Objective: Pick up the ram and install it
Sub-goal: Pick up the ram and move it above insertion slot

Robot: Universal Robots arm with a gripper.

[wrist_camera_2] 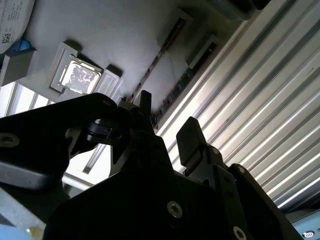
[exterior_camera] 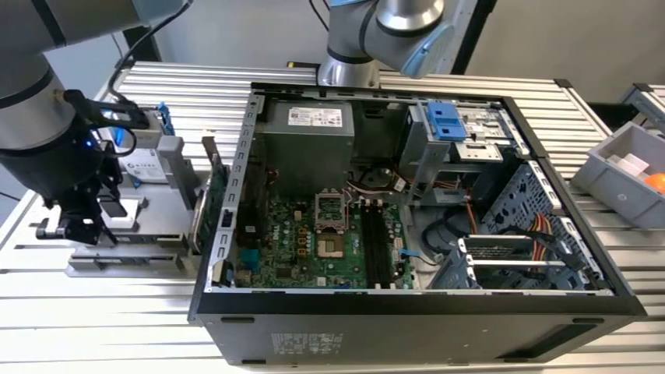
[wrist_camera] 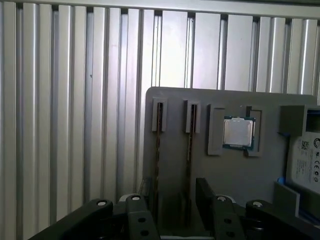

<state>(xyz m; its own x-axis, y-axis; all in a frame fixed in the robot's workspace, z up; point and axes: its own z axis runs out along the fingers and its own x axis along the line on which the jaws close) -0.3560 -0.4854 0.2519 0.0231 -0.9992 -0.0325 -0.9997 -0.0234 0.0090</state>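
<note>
Two thin dark ram sticks stand on edge in slots of a grey fixture plate (wrist_camera: pixel 230 175): one ram (wrist_camera: pixel 159 150) and a second ram (wrist_camera: pixel 190 142) beside it. In the second wrist view they are a ram (wrist_camera_2: pixel 159 55) and another ram (wrist_camera_2: pixel 186 82). My gripper (wrist_camera: pixel 170 202) hovers open over the near ends of both sticks, holding nothing, its fingers (wrist_camera_2: pixel 190 132) apart. In the exterior view the gripper (exterior_camera: pixel 78 226) hangs above the fixture on that view's left, beside the open computer case (exterior_camera: pixel 416 300). The motherboard's long black slots (exterior_camera: pixel 376 241) lie inside the case.
A processor chip (wrist_camera: pixel 238 132) and a labelled drive (wrist_camera: pixel 307 160) share the fixture. A green card (exterior_camera: pixel 213 199) stands between fixture and case. A second arm's base (exterior_camera: pixel 359 47) sits behind the case. A grey bin (exterior_camera: pixel 628 175) is at the exterior view's right.
</note>
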